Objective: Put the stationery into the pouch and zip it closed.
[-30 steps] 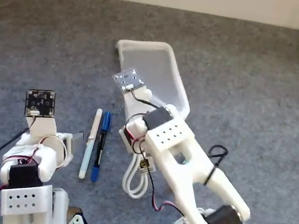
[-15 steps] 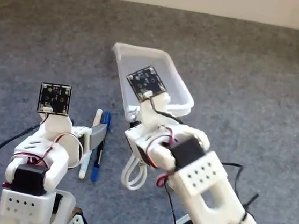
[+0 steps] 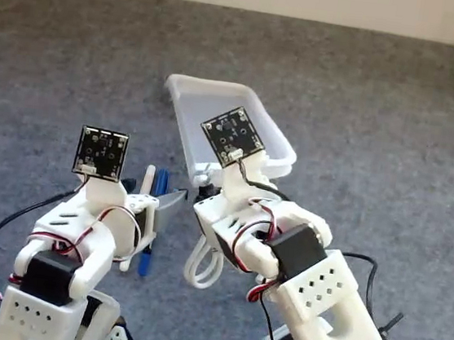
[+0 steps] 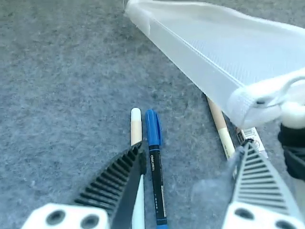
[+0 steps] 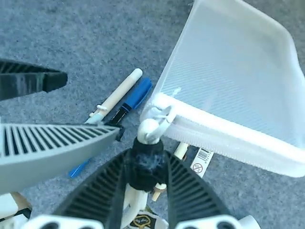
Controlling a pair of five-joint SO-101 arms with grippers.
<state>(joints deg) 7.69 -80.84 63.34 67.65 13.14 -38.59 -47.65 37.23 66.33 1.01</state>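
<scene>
The translucent white pouch (image 3: 224, 120) lies tilted on the grey carpet, its near end raised. My right gripper (image 5: 145, 160) is shut on the black-and-white pull at that end of the pouch (image 5: 228, 90); from above the right gripper (image 3: 208, 191) sits at the pouch's near corner. A white pen (image 4: 136, 130) and a blue pen (image 4: 153, 157) lie side by side left of the pouch. My left gripper (image 4: 193, 149) hangs open just above them, one finger (image 4: 119, 181) over the white pen. A beige pencil (image 4: 220, 126) lies partly under the pouch.
A white looped cord (image 3: 204, 266) trails on the carpet beside the right arm. A small barcode label (image 5: 202, 160) lies by the pencil. The left gripper's fingers (image 5: 57, 143) are close to the right gripper. Bare carpet (image 3: 381, 114) stretches to the right and far side.
The left arm has come forward over the pens. The right arm has drawn back and risen, lifting the pouch's near end and shifting the pouch slightly left.
</scene>
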